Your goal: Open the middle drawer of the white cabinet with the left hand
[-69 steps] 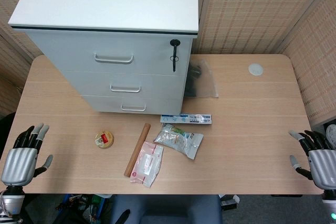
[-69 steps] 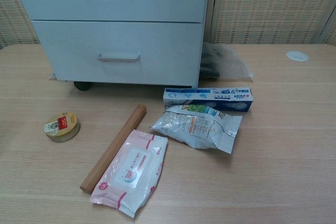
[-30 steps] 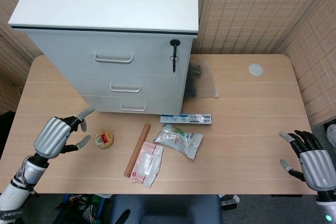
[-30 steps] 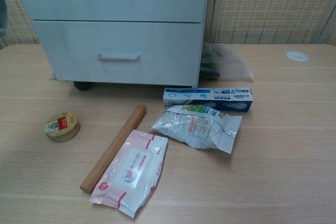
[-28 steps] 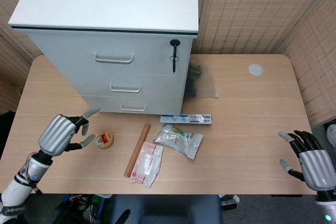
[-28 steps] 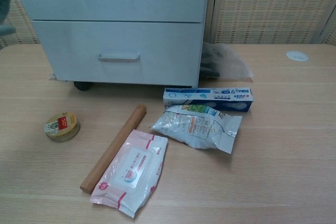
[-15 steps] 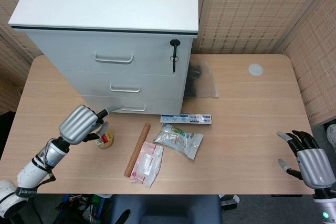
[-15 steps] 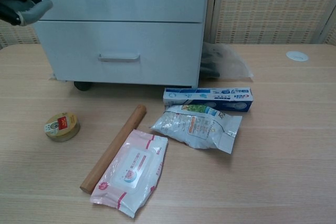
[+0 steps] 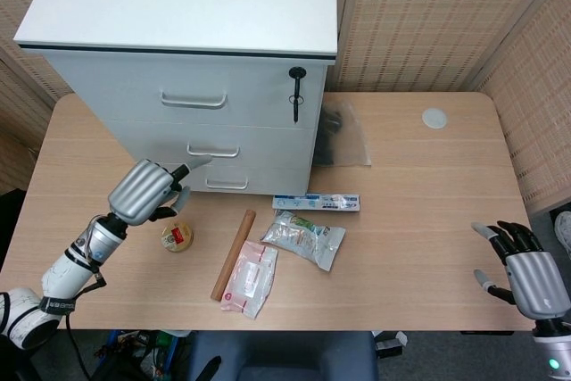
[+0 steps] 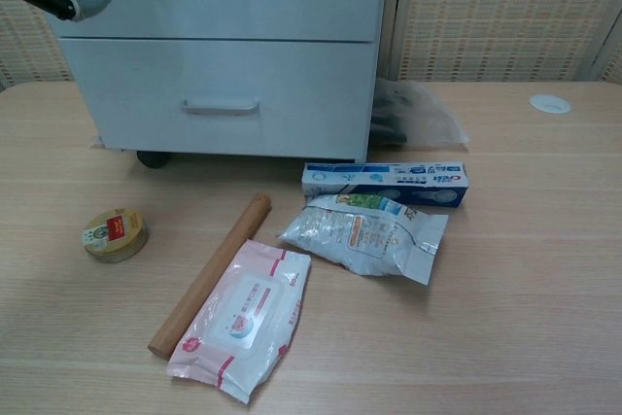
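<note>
Tin (image 9: 177, 237) under left hand (image 9: 147, 192)

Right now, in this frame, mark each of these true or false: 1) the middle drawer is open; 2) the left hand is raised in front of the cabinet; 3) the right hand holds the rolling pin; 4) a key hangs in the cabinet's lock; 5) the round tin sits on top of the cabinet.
1) False. The middle drawer sits flush with the cabinet front, closed.
2) True. The left hand is up in front of the drawers, one finger pointing toward the middle drawer's handle.
3) False. The right hand is empty, fingers apart, at the table's right edge; the rolling pin lies on the table.
4) True. The key hangs from the lock beside the top drawer.
5) False. The tin is on the table, below the left hand.
</note>
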Controlling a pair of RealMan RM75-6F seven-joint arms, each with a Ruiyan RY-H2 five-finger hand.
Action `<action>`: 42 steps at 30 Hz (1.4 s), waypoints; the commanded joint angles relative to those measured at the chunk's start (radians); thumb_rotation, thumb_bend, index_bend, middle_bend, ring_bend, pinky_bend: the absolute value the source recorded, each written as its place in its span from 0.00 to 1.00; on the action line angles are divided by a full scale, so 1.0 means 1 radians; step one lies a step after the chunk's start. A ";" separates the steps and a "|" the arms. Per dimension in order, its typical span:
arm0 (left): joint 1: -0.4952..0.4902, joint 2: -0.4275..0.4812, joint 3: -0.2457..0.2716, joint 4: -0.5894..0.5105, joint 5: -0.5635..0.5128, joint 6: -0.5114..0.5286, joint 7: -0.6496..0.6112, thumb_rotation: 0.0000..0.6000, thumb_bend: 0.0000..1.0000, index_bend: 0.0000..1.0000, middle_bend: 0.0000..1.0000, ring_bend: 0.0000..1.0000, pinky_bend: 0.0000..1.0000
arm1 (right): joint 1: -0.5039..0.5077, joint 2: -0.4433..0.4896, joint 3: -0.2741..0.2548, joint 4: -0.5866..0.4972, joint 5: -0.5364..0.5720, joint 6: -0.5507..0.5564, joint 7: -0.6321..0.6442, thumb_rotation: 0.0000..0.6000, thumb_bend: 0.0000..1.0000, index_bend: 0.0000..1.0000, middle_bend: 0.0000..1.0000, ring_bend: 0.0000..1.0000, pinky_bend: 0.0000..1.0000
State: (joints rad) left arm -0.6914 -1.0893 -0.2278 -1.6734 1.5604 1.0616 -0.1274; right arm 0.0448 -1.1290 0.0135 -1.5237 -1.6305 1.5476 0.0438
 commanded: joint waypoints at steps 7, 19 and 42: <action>-0.027 -0.007 -0.001 0.017 -0.031 -0.023 -0.002 1.00 0.61 0.14 0.97 1.00 1.00 | -0.006 0.000 -0.001 0.004 0.007 0.005 0.005 1.00 0.20 0.20 0.26 0.16 0.15; -0.056 -0.013 0.001 0.038 -0.079 -0.054 -0.001 1.00 0.61 0.14 0.97 1.00 1.00 | -0.007 -0.003 0.000 0.014 0.017 0.003 0.015 1.00 0.20 0.20 0.26 0.16 0.15; -0.051 0.034 0.041 -0.035 -0.048 -0.038 0.014 1.00 0.61 0.20 0.97 1.00 1.00 | -0.006 -0.003 0.002 0.018 0.023 0.000 0.022 1.00 0.20 0.20 0.26 0.16 0.15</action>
State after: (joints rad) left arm -0.7453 -1.0611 -0.1919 -1.7008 1.5072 1.0226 -0.1173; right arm 0.0390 -1.1316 0.0158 -1.5056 -1.6075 1.5478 0.0655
